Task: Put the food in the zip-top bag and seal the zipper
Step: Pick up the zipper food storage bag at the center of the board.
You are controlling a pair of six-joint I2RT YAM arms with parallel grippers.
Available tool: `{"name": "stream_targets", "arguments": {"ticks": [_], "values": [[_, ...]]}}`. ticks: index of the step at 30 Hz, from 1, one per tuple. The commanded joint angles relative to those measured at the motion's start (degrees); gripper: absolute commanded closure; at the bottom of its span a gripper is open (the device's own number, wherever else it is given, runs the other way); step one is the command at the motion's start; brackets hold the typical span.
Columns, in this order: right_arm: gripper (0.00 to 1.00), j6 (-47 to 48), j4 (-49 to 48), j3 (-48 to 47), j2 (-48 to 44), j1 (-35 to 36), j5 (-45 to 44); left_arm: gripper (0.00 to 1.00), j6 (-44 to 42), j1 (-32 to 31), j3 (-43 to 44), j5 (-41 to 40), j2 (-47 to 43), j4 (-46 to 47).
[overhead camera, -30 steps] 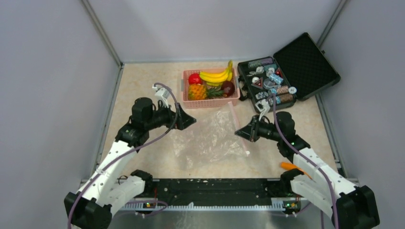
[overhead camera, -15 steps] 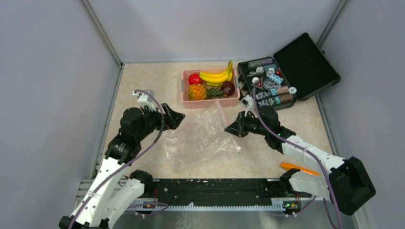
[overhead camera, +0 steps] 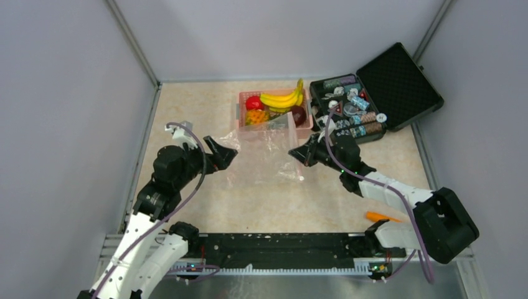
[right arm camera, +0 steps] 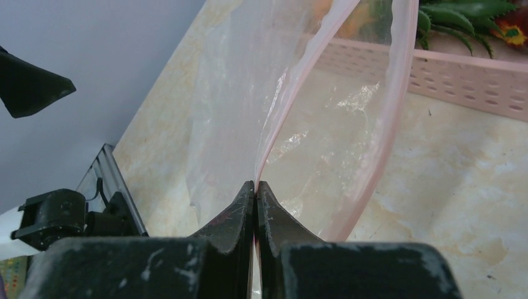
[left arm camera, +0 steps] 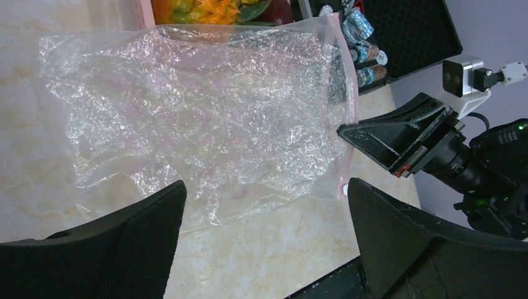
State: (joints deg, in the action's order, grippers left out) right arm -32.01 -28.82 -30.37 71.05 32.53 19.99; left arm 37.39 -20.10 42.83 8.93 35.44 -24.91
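Food [overhead camera: 280,99] sits in basket [overhead camera: 240,112], behind the bag [overhead camera: 261,163].

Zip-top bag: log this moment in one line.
right jaws shut on zipper | left jaws open near bag | food in basket

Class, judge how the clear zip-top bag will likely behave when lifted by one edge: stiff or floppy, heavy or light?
Probably floppy: the zip-top bag is crinkled and drapes from the zipper pinched by the right gripper. Likely very light: thin, see-through film with nothing inside.

Beige marbled table [overhead camera: 187,112], pink basket [overhead camera: 240,103], open black case [overhead camera: 398,78], orange stick [overhead camera: 381,217], zip-top bag [overhead camera: 261,168] partly resting on it
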Motion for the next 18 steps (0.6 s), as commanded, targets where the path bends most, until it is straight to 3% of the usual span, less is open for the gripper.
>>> {"name": "stream_targets", "arguments": {"ticks": [1,10,14,18], "values": [[1.0,0.78,-5.64,-0.56,0.22,0.69,1.07,0.01,3.73,-0.06,2.51,2.62,0.25,1.75],[1.0,7.34,7.13,-5.12,-3.23,0.78,-0.33,0.01,12.88,-0.08,-1.31,5.08,-0.07,10.98],[1.0,11.28,11.5,-7.3,-3.47,0.86,5.43,0.01,13.72,-0.11,-0.74,7.0,-0.18,10.83],[1.0,12.03,16.33,-8.09,-5.83,1.03,4.59,0.01,13.27,-0.2,0.38,8.52,0.3,9.85]]}}
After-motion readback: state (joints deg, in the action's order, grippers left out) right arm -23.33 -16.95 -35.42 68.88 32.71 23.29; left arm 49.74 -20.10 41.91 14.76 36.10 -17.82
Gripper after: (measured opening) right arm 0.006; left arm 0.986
